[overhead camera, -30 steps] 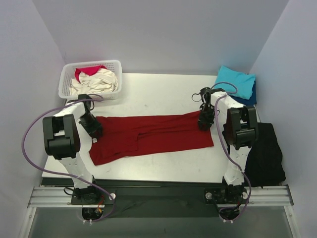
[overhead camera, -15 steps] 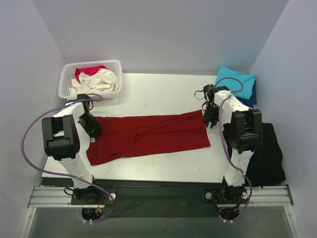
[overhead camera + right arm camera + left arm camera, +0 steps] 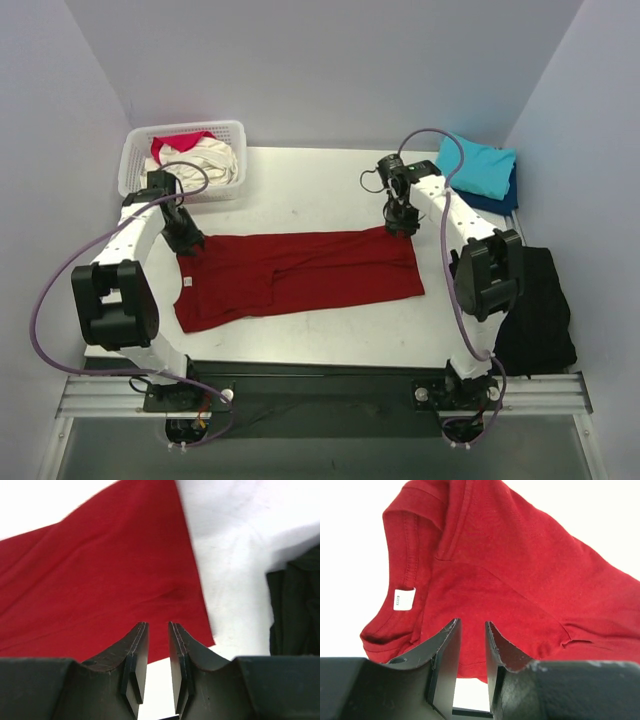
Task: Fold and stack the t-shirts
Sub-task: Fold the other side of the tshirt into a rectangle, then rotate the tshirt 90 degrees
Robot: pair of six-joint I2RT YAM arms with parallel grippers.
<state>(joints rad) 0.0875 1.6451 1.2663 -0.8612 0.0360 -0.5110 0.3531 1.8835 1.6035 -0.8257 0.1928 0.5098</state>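
Both left gripper point(image 3: 471, 626) and right gripper point(image 3: 157, 626) narrowly apart over dark red t-shirt point(image 3: 300, 275), neck label point(image 3: 404, 599) in left-wrist and top views

Dark red t-shirt point(image 3: 300, 272): laid flat across the middle of the worktop point(image 3: 320, 190) and folded lengthwise into a long band. The collar end is to the left and the hem to the right. A white label point(image 3: 404, 599) shows inside the neckline. Turquoise t-shirt point(image 3: 478, 165): folded, resting on the navy blue t-shirt point(image 3: 508, 200) at the far right corner. Cream t-shirt point(image 3: 205, 162) and pink-red t-shirt point(image 3: 178, 143): crumpled together in the basket point(image 3: 232, 127) at the far left.
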